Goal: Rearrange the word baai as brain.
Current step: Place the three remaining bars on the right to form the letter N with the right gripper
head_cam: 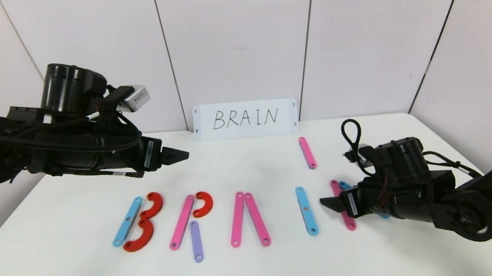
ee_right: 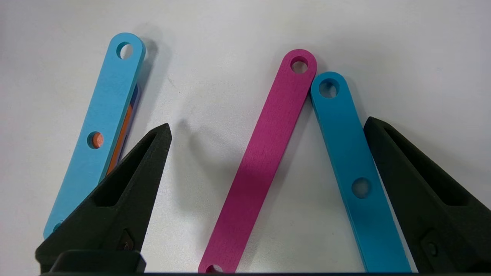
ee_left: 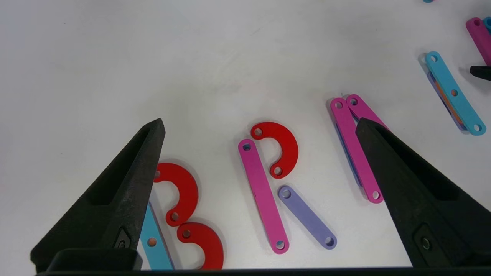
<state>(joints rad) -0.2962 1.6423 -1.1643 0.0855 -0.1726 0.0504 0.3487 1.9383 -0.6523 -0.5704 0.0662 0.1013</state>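
Hovering wide open over the unfinished N, the right gripper (left gripper idle, also open) risks nudging the touching pink strip and blue strip askew

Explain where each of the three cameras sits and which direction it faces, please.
Head view: high on the robot, facing forward and down at the white table, strip letters and BRAIN card; both arms show.
Left wrist view: on the left arm, looking past the open left end effector at the B and R pieces.
Right wrist view: on the right arm, looking down past the open right end effector at a pink strip.
Shared: the red curve of R appears in head and left wrist views.
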